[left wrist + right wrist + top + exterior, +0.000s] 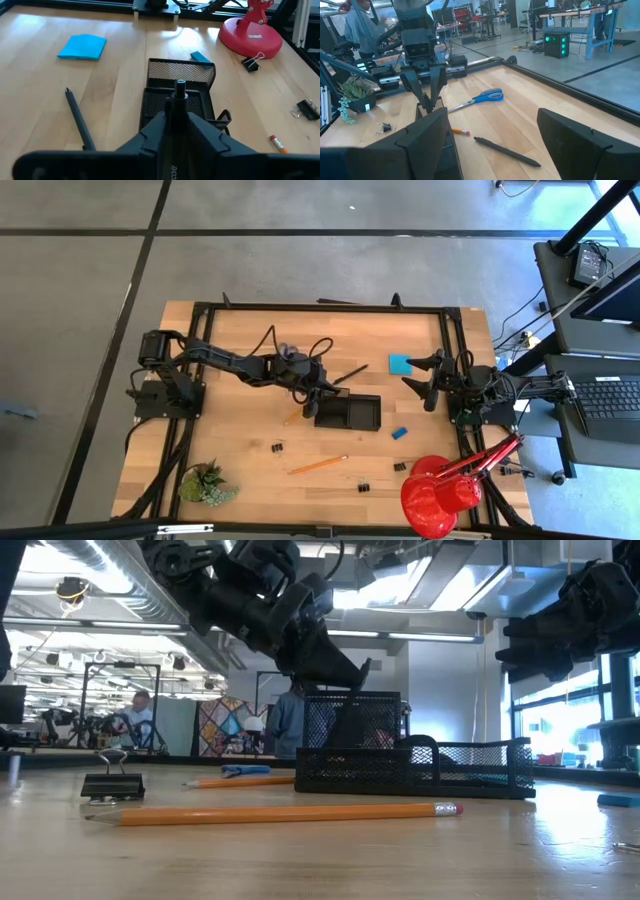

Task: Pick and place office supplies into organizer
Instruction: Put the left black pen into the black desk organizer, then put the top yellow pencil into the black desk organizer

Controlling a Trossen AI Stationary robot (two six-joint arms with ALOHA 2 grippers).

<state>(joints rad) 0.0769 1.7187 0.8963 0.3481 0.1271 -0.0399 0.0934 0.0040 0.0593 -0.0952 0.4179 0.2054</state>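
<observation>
The black mesh organizer stands mid-table, its tall compartment at the left end. My left gripper is over that end, shut on a black pen. A second black pen lies flat on the wood beside the organizer. The blue note pad, blue eraser, an orange pencil, the blue-handled scissors and binder clips also lie on the table. My right gripper waits open at the right side. My left gripper pinches the black pen between its two fingers. The pen's silver-ringed end sticks out past the fingertips above the organizer's tall compartment. The fingers slant down from the table's left side. The fingers hide the pen's other end.
A red desk lamp stands at the near right corner and a small green plant at the near left. More binder clips lie near the lamp. A second pencil lies by the organizer. People move in the room behind.
</observation>
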